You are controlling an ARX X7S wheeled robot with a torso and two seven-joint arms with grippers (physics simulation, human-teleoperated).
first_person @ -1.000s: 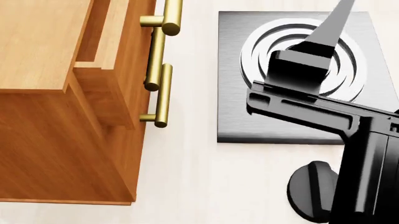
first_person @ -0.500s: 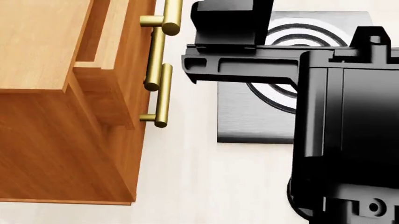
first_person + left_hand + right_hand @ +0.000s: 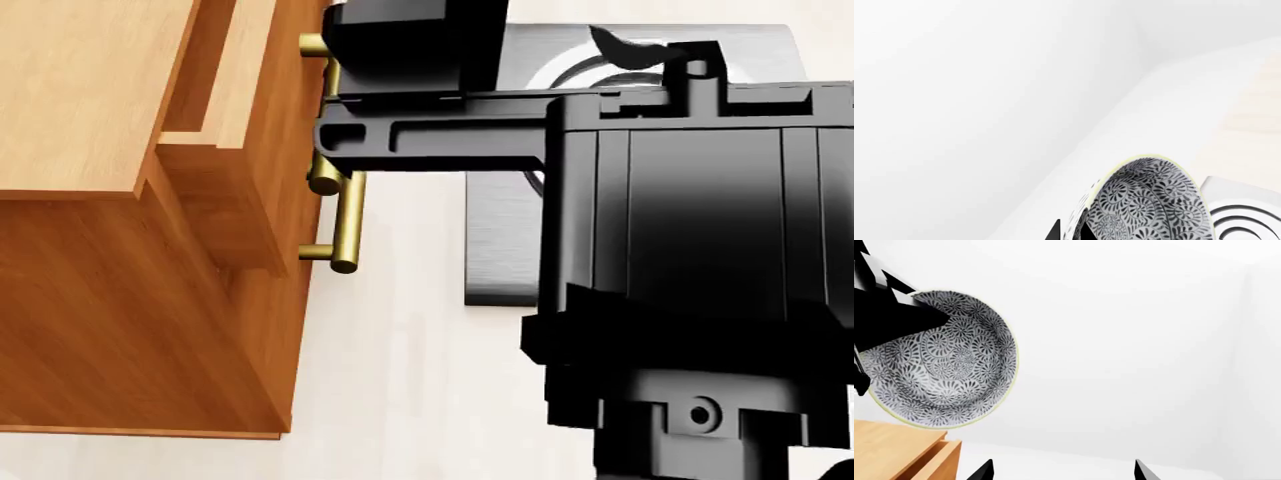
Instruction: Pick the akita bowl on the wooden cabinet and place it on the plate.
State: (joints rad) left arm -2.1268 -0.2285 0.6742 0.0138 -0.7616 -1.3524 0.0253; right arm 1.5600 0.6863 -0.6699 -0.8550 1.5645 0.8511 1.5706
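Nearest the head camera, a bulky black arm (image 3: 694, 300) fills the right side. Beyond it stands the large orange-brown wood-grain cabinet (image 3: 120, 200) on the pale surface (image 3: 400, 380), with brass bar handles (image 3: 350, 215). The round bowl with its black-and-white swirl pattern (image 3: 941, 360) hangs in the air above a cabinet corner, the left end effector (image 3: 894, 322) clamped on its rim. Right end effector (image 3: 1057, 471): tips apart, empty.

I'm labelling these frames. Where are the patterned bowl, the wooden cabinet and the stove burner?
bowl (image 3: 941, 365): right wrist view, patterned inside.
wooden cabinet (image 3: 80, 100): head view, top surface.
stove burner (image 3: 1247, 220): left wrist view, ringed surface.
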